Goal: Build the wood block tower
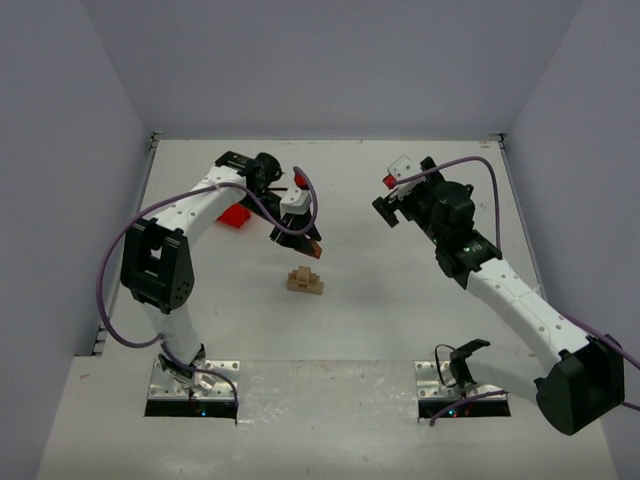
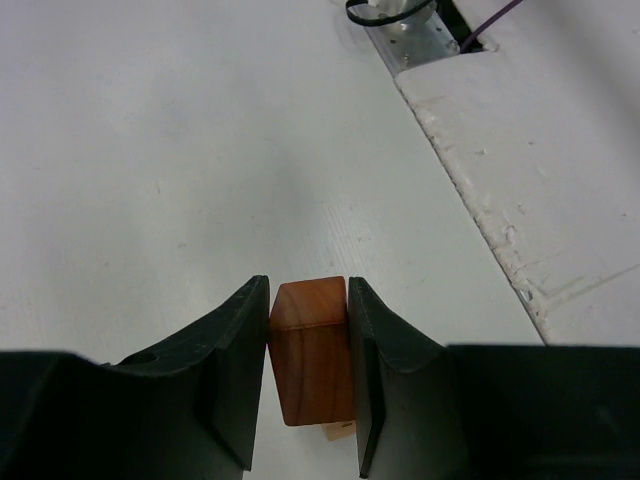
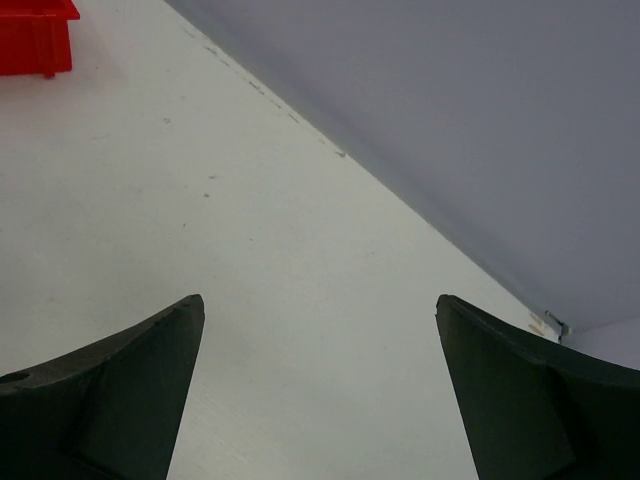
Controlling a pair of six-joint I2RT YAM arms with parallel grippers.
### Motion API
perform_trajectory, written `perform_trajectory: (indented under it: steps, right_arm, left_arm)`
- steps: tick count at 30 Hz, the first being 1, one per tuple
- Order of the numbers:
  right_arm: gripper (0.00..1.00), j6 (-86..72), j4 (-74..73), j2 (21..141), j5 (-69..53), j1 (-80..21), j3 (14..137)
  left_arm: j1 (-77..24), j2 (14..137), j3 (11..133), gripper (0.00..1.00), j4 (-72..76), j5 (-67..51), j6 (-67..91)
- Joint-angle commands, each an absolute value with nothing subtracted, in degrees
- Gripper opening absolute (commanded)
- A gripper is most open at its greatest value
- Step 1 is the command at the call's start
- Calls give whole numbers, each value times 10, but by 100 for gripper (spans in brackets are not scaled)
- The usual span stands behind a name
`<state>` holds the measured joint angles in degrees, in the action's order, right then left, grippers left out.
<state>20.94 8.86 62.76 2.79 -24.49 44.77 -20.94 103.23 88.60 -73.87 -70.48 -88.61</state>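
A small stack of pale tan blocks, the wood block tower (image 1: 305,282), stands mid-table. My left gripper (image 1: 304,246) hovers just behind and above it, shut on the reddish-brown wedge (image 2: 312,350). In the left wrist view the wedge fills the gap between both black fingers (image 2: 230,370), and a sliver of a pale block (image 2: 342,430) peeks out below it. My right gripper (image 1: 392,203) hangs at the right rear, well away from the tower. It stands open with only bare table between its fingers (image 3: 120,390).
A red plastic bin (image 1: 236,217) sits behind the left arm; its corner (image 3: 38,35) shows at the upper left of the right wrist view. Grey walls close the table on three sides. The arm bases (image 1: 195,380) are bolted at the near edge.
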Motion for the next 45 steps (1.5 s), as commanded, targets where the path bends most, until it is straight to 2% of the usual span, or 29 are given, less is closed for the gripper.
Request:
perform_trajectory:
  steps: [1, 4, 6, 8, 9, 10, 12, 19, 25, 31, 45]
  right_arm:
    - [99, 95, 100, 619, 62, -244, 451]
    - [99, 75, 117, 614, 63, -244, 417]
    - [99, 69, 112, 618, 55, -244, 412]
    - [99, 66, 106, 624, 48, -243, 411]
    - [99, 68, 105, 626, 44, -244, 413]
    - [99, 68, 100, 630, 43, -244, 414]
    - [99, 70, 91, 633, 43, -244, 420]
    - [99, 75, 86, 624, 30, -244, 408]
    - [99, 75, 77, 609, 32, -244, 394]
    - [99, 75, 73, 599, 36, -244, 383]
    - [99, 76, 60, 586, 56, -244, 380]
  left_arm:
    - [-202, 985, 827, 0, -744, -786, -946]
    - [-198, 968, 785, 0, -700, -792, -935]
    - [-194, 951, 759, 0, -636, -787, -869]
    - [-193, 925, 731, 0, -509, -770, -747]
    - [-193, 915, 716, 0, -367, -743, -603]
    - [-194, 900, 687, 0, -302, -708, -486]
    - [-194, 887, 649, 0, -174, -675, -430]
    - [-195, 894, 667, 0, -259, -667, -514]
    - [-198, 845, 590, 0, -151, -640, -450]
    - [-199, 809, 551, 0, -144, -639, -452]
    - [-199, 809, 478, 0, -86, -703, -436]
